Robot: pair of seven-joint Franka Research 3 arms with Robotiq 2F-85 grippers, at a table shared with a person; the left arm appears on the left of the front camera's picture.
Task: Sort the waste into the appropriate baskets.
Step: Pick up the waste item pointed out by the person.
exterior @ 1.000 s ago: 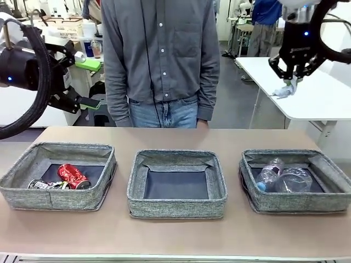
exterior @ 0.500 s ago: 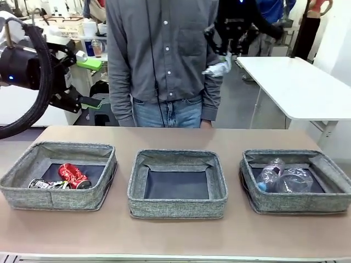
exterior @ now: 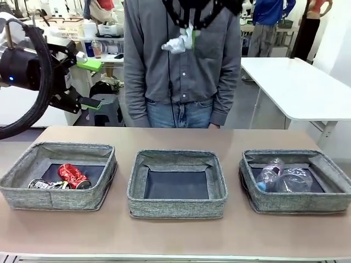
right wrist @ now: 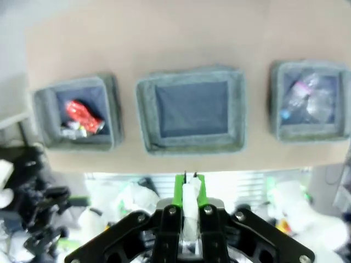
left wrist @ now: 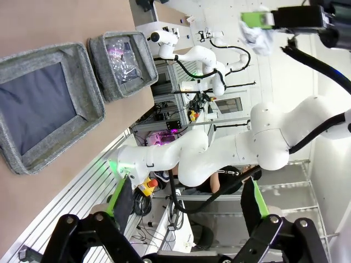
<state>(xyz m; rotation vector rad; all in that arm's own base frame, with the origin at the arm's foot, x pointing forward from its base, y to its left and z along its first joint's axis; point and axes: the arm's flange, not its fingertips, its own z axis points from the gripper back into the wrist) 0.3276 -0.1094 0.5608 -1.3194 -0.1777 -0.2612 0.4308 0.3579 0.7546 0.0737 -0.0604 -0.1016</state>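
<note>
My right gripper [exterior: 186,34] hangs high above the middle basket [exterior: 177,184], clamped on the crumpled wrapper [exterior: 176,44]; my left gripper [exterior: 90,82] is raised, its jaws spread apart.

middle bin [exterior: 177,183]: nothing on its dark bottom, open from above.
left bin [exterior: 57,175]: red can [exterior: 72,175] and other litter on the bottom; far part bare.
right bin [exterior: 296,179]: bottle [exterior: 269,174] and plastic cup [exterior: 295,179] cover most of the bottom.
counter [exterior: 175,235]: bare strip in front of the bins, bare gaps between them.
far side: person [exterior: 181,60] stands at the counter's edge.
overhead: right gripper [exterior: 189,33], jaws closed on a wrapper [exterior: 175,44], hangs high above the middle bin.
</note>
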